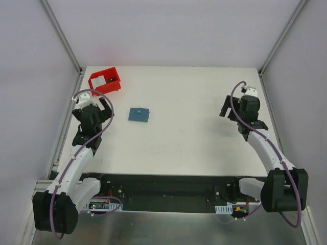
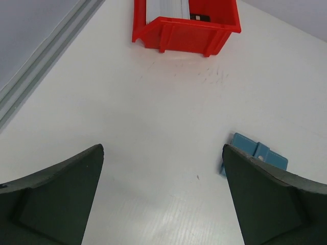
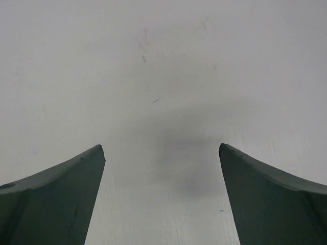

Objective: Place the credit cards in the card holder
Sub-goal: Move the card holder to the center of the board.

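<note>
The card holder is a small teal wallet lying shut and flat on the white table; in the left wrist view the card holder peeks out behind my right finger. The credit cards sit in the red bin: a pale card and a dark one beside it. My left gripper hangs open and empty between bin and wallet, just left of the wallet. At the right side of the table my right gripper is open over bare surface, nothing between its fingers.
The red bin stands at the back left corner of the table. Grey walls and aluminium frame rails border the table on the left, back and right.
</note>
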Action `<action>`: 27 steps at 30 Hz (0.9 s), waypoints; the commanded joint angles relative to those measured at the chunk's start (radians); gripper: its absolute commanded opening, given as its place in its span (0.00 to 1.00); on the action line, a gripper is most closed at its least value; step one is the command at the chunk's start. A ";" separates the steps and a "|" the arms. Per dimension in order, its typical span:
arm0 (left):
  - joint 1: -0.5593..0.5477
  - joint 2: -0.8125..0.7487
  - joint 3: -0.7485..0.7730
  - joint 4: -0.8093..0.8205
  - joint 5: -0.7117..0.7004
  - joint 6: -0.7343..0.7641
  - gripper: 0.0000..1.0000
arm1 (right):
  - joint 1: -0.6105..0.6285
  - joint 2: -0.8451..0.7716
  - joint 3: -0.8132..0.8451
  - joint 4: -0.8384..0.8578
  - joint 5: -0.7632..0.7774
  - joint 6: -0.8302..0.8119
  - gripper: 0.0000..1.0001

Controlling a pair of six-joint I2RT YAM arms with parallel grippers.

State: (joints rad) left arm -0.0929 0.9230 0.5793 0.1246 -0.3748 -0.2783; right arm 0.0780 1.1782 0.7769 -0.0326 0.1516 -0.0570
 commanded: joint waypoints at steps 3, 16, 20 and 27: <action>-0.008 -0.036 0.072 -0.104 -0.118 -0.150 0.99 | -0.006 -0.022 0.022 0.013 -0.268 0.103 0.96; -0.007 0.109 0.226 -0.181 0.286 -0.122 0.99 | -0.006 0.049 0.044 0.046 -0.500 0.138 0.99; -0.007 0.249 0.306 -0.212 0.312 -0.119 0.98 | -0.007 0.060 0.035 0.043 -0.495 0.106 0.99; -0.010 0.451 0.399 -0.235 0.445 -0.111 0.99 | -0.009 0.093 0.074 -0.009 -0.422 0.066 0.96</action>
State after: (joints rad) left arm -0.0929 1.2881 0.9001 -0.0746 -0.0483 -0.4076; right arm 0.0761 1.2476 0.7887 -0.0319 -0.2951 0.0372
